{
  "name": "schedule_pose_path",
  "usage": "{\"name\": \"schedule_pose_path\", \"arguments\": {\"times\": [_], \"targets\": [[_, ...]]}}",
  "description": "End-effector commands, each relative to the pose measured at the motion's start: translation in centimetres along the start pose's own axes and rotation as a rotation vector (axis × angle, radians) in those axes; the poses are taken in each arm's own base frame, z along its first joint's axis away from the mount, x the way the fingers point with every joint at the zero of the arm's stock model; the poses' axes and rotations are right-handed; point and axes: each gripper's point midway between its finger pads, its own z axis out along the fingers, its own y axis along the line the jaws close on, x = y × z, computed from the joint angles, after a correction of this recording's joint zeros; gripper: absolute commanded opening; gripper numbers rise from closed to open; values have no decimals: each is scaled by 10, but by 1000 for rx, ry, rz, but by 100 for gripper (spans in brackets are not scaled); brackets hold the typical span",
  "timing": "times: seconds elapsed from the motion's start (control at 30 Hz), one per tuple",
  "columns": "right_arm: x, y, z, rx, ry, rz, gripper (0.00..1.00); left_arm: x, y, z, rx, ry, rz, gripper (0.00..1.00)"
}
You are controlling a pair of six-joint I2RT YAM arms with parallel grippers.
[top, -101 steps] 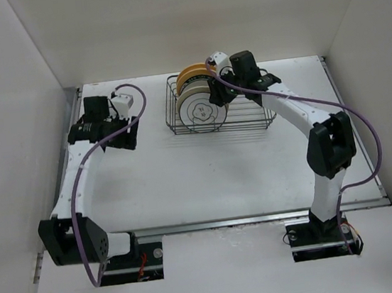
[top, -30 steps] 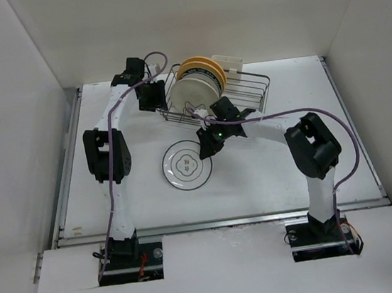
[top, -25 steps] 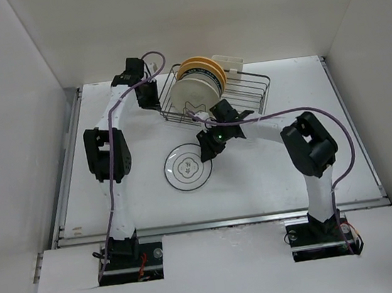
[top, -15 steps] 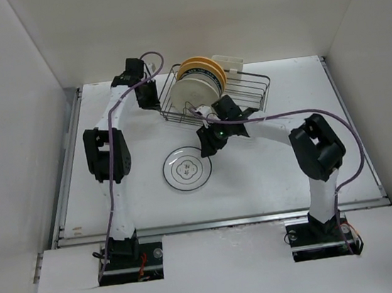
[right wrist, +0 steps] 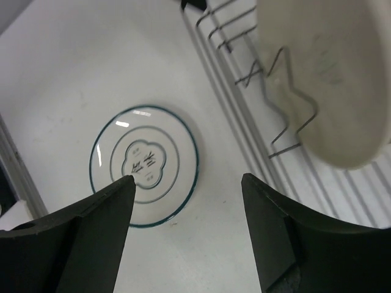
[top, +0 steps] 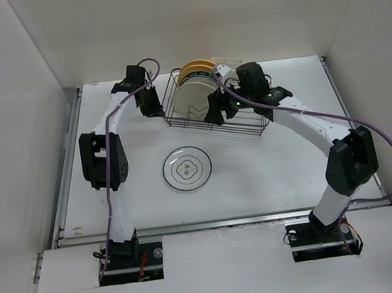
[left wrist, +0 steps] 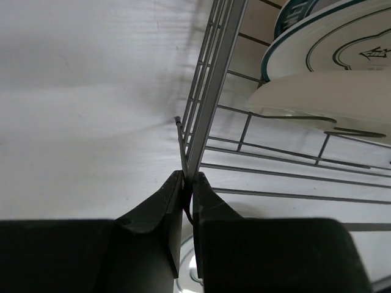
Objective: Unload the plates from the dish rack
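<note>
The white table (top: 278,172) carries the dish rack (top: 248,124) at its far centre. The overhead view shows the whole layout: the rack stands upright with a yellow-orange plate (top: 193,68) and a cream plate (top: 191,95) on edge in its left end, and one ringed plate (top: 186,168) lies flat on the table in front of the rack, apart from it. Only the left wrist view shows a second ringed plate (left wrist: 342,43) standing directly behind the cream plate (left wrist: 317,101) in the dividers. The right wrist view and the overhead view both show the cream plate (right wrist: 330,79) leaning against a V-shaped divider wire, with the flat ringed plate (right wrist: 145,165) below it. The left gripper (left wrist: 186,180) is at the rack's left end, jaws nearly closed and pinching the wire frame at that edge. The right gripper (right wrist: 188,179) hovers over the rack's front side, jaws spread wide, holding and touching nothing.
</note>
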Motion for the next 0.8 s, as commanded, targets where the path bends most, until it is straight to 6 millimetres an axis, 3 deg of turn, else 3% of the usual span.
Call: {"name": "schedule_pose_path", "arguments": {"times": [0.0, 0.1, 0.17, 0.23, 0.33, 0.5, 0.63, 0.73, 0.77], "targets": [[-63, -20, -28, 77, -169, -52, 76, 84, -29, -6, 95, 318, -204, 0], [-82, -50, -32, 190, -203, -62, 76, 89, -46, -9, 183, 339, -279, 0], [-82, -69, -23, 225, -180, -85, 76, 94, -48, -10, 200, 346, -299, 0], [-90, -84, -17, 271, -163, -105, 76, 87, -51, -16, 210, 306, -294, 0], [-98, -96, -13, 313, -166, -141, 77, 85, -56, -15, 234, 292, -346, 0], [-91, -117, 9, 330, -105, -170, 77, 78, -70, -10, 251, 261, -321, 0], [-87, -120, 17, 320, -88, -174, 61, 77, -66, -1, 233, 262, -315, 0], [-82, -121, 18, 318, -77, -169, 42, 76, -70, -5, 239, 263, -274, 0], [-85, -121, 18, 320, -85, -184, 33, 76, -69, -4, 233, 257, -262, 6]]}}
